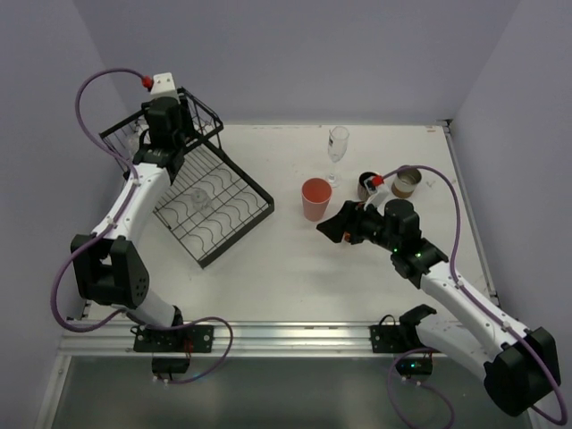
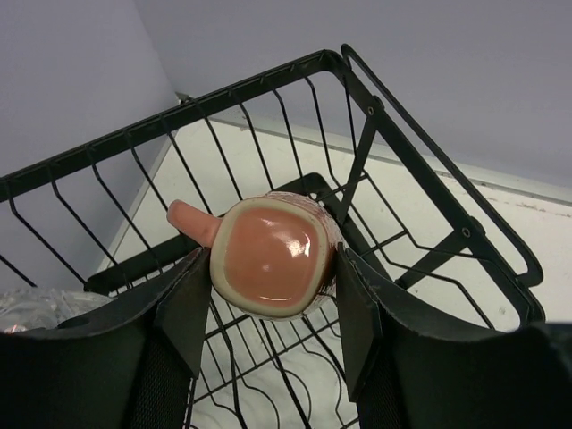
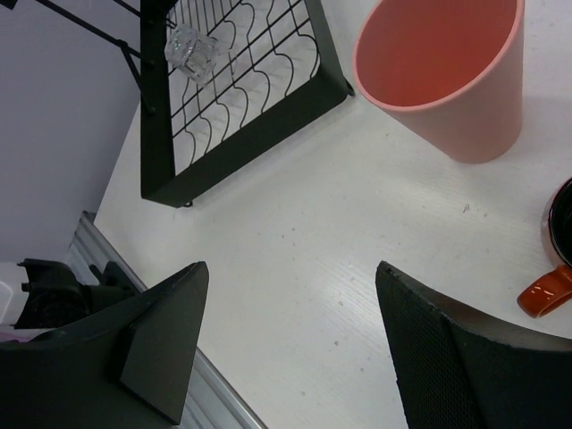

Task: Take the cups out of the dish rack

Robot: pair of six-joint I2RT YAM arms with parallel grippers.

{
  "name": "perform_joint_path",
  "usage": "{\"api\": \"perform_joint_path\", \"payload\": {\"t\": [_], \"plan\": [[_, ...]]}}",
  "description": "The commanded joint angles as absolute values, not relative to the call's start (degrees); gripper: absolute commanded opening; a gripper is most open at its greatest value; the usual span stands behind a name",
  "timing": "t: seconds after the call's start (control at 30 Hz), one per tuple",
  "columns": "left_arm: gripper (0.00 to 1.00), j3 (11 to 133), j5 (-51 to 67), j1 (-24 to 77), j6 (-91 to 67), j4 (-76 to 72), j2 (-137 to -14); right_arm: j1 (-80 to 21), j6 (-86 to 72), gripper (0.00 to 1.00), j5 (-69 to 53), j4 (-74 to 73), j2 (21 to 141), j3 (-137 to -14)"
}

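Pinching pink mug [image 2: 268,255] across glazed body with your left gripper [image 2: 275,279]; rigid, likely slippery, chippable; right gripper [image 3: 290,281] hanging spread.

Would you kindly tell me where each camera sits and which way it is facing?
Top external: above and behind the bases, looking down on the table, dish rack and salmon tumbler; the left arm and right arm show.
Left wrist: on the left arm, looking down into the rack's basket; its jaws are closed on the pink mug.
Right wrist: on the right arm, looking down at the tumbler and the rack's tray corner; its open jaws show.
Shared: top and right wrist both show the tumbler and the tray.
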State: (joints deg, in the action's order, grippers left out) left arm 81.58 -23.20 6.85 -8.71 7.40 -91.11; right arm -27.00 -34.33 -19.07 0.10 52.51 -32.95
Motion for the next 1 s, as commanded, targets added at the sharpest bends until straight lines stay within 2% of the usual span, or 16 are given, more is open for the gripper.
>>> {"api": "perform_joint_path", "payload": {"t": [0.0, 0.03, 0.07, 0.17, 0.23, 0.5, 0.73, 0.97], "plan": [[0.31, 76.7, -24.3, 6.9, -10.8, 5.1, -87.6, -27.3, -33.8, 0.78, -19.4, 2.7, 50.5, -32.7], [0.33, 75.0, -24.3, 6.9, -10.8, 4.7, -86.8, -27.3, -33.9, 0.78, -19.6, 3.0, 50.0, -32.6], [0.44, 74.4, -24.5, 6.9, -10.9, 4.1, -86.6, -27.4, -34.0, 0.78, -19.9, 3.2, 50.0, -32.3], [0.58, 74.7, -24.9, 6.9, -10.6, 4.4, -87.0, -27.4, -34.2, 0.78, -20.3, 3.3, 49.9, -32.3], [0.64, 75.8, -25.0, 6.9, -10.1, 4.7, -88.2, -27.3, -34.2, 0.78, -20.4, 3.2, 49.8, -32.3], [0.66, 83.1, -25.3, 6.9, -9.0, 7.6, -93.5, -27.4, -34.0, 0.78, -19.9, 2.9, 49.2, -32.3], [0.88, 86.1, -27.2, 6.8, -8.3, 8.0, -96.3, -27.4, -33.8, 0.78, -20.2, 2.9, 49.7, -32.4], [0.90, 89.6, -24.4, 6.3, -7.6, 8.1, -100.0, -27.4, -33.7, 0.78, -20.8, 3.3, 50.4, -32.6]]}}
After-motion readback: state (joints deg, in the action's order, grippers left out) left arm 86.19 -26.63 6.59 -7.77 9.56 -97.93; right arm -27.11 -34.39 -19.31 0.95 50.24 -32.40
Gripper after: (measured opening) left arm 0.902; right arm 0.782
